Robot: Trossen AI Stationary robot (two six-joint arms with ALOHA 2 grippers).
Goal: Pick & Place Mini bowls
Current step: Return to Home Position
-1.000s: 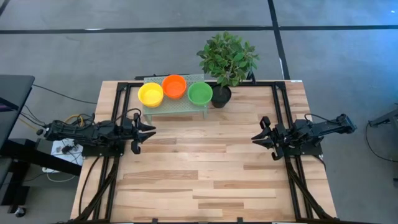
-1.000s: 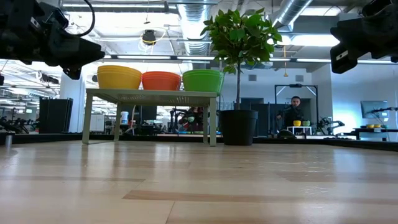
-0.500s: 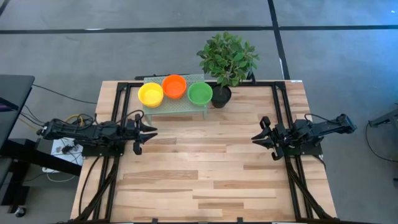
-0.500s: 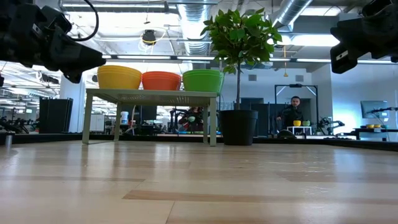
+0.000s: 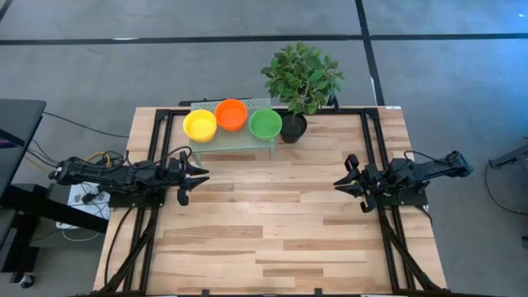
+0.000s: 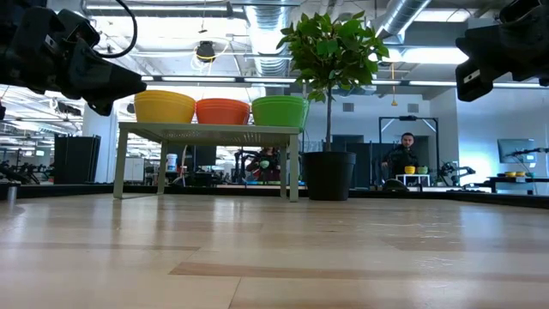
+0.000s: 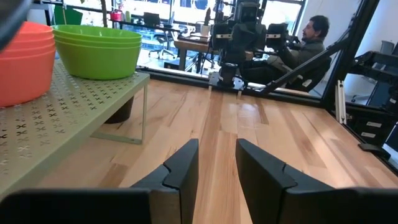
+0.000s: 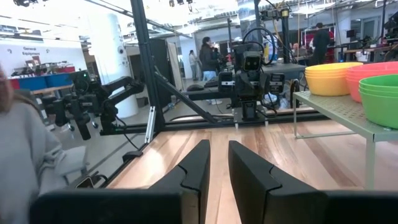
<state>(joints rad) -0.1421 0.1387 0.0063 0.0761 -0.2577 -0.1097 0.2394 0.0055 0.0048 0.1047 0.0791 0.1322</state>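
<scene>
Three stacks of mini bowls sit on a pale green perforated rack [image 5: 233, 137] at the table's far edge: yellow [image 5: 200, 125], orange [image 5: 231, 115] and green [image 5: 266, 124]. The low view shows them side by side: yellow [image 6: 165, 106], orange [image 6: 222, 111], green [image 6: 279, 111]. My left gripper [image 5: 200, 173] [image 7: 216, 158] hovers above the table near the left edge, in front of the rack, with a narrow gap between its fingers and nothing in it. My right gripper [image 5: 339, 183] [image 8: 219, 155] hovers near the right edge, also narrowly open and holding nothing.
A leafy plant in a black pot [image 5: 293, 128] stands just right of the rack, close to the green stack. Black frame rails [image 5: 371, 148] run along the table's sides. The wooden top [image 5: 264, 223] between the arms is bare. People show in the room behind [image 6: 407, 154].
My left gripper has dipped slightly toward the table; its finger gap looks the same.
</scene>
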